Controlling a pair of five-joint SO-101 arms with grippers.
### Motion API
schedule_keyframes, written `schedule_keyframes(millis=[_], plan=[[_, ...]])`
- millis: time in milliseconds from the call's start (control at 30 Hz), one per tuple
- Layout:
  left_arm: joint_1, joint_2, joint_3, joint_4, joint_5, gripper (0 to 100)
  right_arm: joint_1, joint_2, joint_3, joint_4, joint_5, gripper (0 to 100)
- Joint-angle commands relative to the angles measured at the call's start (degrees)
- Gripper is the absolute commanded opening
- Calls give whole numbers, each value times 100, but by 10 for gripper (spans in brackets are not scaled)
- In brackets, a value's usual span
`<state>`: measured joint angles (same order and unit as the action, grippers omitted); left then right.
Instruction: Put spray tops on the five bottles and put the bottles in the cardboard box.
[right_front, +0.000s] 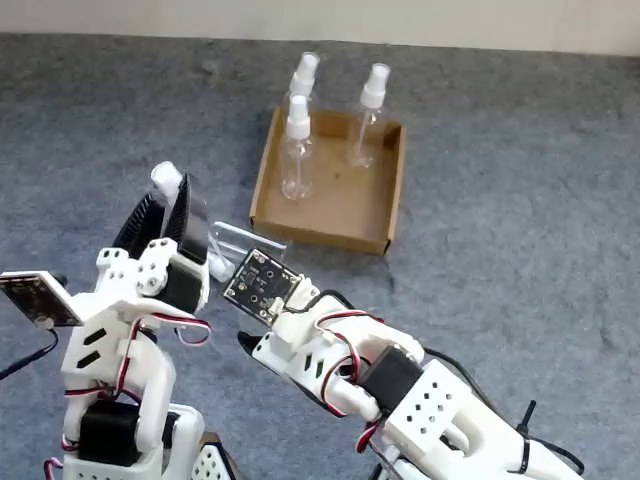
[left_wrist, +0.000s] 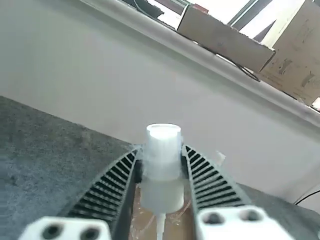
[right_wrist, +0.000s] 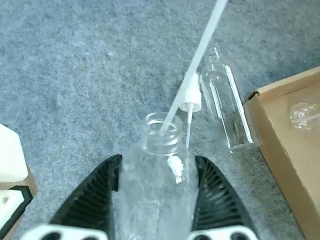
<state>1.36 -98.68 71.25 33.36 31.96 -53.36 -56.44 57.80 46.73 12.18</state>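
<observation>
1. Grey, fuzzy cloth covered the surface (right_front: 520, 180), and the cardboard box (right_front: 325, 230) sat toward its far middle, open side up.
2. Two finished bottles stood upright inside the box. The left capped bottle (right_front: 296, 160) was on its left side and the right capped bottle (right_front: 365, 130) on its right, well apart from each other.
3. A third capped bottle (right_front: 304, 72) rose at the box's far-left corner. From where I stood I could not tell whether it was inside the box or just behind it.
4. At the near left, the left claw (left_wrist: 161, 149) was clenched on a white spray top (left_wrist: 163, 135). Its ribbed black fingers (left_wrist: 117, 185) pressed on either side of the cap.
5. A thin dip tube (right_wrist: 195, 60) slanted down from that cap toward the other arm.
6. The right claw (right_wrist: 156, 160) was grasping an open bottle (right_wrist: 157, 195) by its body, with the bare neck turned up toward the cap.
7. The tube's tip sat just inside the mouth of that bottle, while the cap itself was well apart from the neck.
8. Beyond the gripped bottle, a bare bottle (right_wrist: 227, 110) lay on its side on the cloth, near a corner of the box.
9. A loose spray top (right_wrist: 191, 100) lay just beside the bare bottle.
</observation>
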Motion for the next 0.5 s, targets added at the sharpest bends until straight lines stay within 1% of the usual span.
schedule_keyframes(millis=[0, 167, 333, 400, 467], plan=[[338, -13, -13, 229, -62, 5, -22, -171, -13, -136, -9, 4], [453, -13, -22, 422, -62, 5, 66, -180, -31, -224, -18, 4], [453, -13, -13, 422, -79, 5, 778, -163, -48, -1314, -62, 4], [470, -13, -4, 422, -290, 5, 804, -154, -48, -1736, -273, 4], [470, -4, -4, 422, -343, 5, 796, -145, -40, -2044, -686, 4]])
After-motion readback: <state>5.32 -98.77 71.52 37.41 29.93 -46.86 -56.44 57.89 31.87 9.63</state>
